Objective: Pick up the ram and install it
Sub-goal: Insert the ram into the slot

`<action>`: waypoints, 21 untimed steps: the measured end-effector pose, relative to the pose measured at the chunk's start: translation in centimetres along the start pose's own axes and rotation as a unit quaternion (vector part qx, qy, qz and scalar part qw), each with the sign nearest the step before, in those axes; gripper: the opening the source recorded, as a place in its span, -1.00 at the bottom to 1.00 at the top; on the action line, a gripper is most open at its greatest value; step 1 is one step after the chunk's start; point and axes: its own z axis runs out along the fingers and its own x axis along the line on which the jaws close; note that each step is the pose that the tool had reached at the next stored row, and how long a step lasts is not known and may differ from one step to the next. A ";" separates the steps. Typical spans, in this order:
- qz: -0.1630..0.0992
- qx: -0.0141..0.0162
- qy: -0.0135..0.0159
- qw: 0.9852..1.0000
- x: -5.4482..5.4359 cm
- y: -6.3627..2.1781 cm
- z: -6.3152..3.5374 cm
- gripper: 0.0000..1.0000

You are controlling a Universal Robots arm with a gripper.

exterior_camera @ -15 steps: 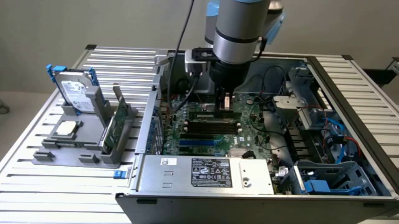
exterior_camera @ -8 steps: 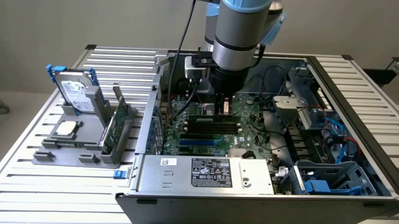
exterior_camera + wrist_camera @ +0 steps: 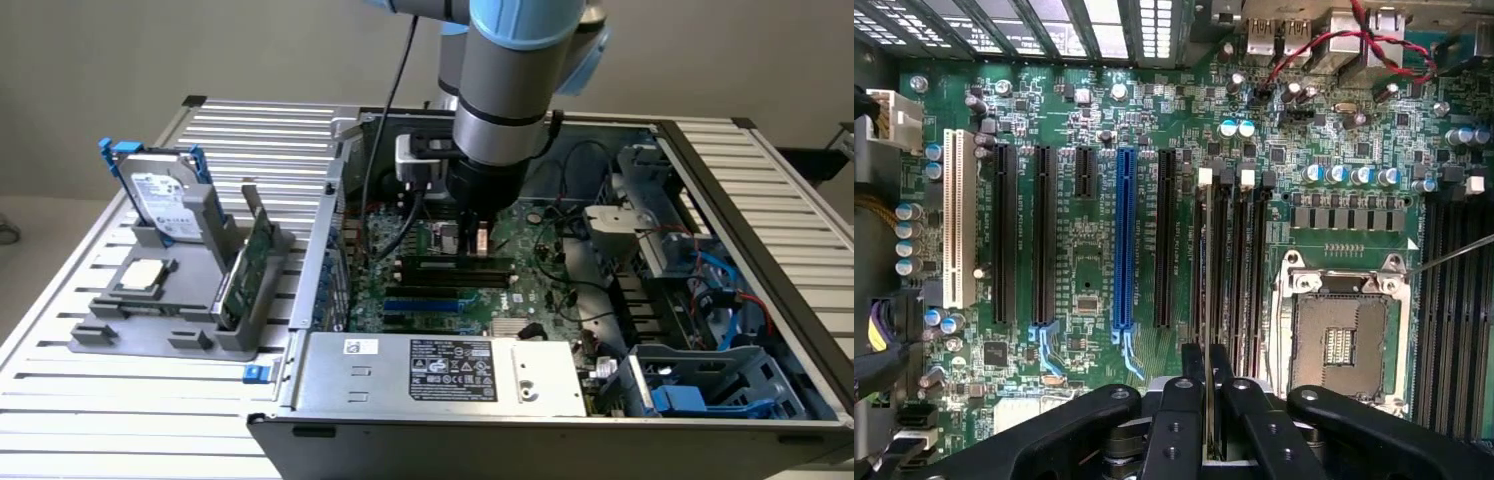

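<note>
The ram (image 3: 1209,430) is seen edge-on as a thin pale strip, pinched between the two black fingers (image 3: 1192,385) of the gripper (image 3: 1208,352), which is clenched on it. The strip lines up with one of the black memory slots (image 3: 1239,260) that run beside the open socket (image 3: 1339,340); whether its lower edge already sits in a slot cannot be told. Around the slots spreads the motherboard (image 3: 1084,130), with a blue slot (image 3: 1122,240) among longer black ones near by. In the exterior view the arm (image 3: 501,100) reaches straight down into the open case (image 3: 334,230), its tip low over the middle of the motherboard, behind the grey power supply (image 3: 441,370). Outside the case, toward the exterior view's left, a grey rack (image 3: 134,335) stands on the slatted table (image 3: 107,400); it holds a green stick (image 3: 247,275) upright and, close beside it, a hard drive (image 3: 163,205) in a blue frame.
</note>
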 end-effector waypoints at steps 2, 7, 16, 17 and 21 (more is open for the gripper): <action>0.000 0.000 0.000 1.000 0.0 -0.01 0.36 -0.73; 0.000 0.000 0.000 1.000 0.0 -0.04 1.01 -0.73; 0.003 -0.002 0.000 1.000 0.0 -0.04 1.15 -0.73; 0.003 -0.002 0.000 1.000 0.0 -0.04 1.15 -0.73; 0.005 -0.002 0.000 1.000 0.0 -0.04 1.17 -0.73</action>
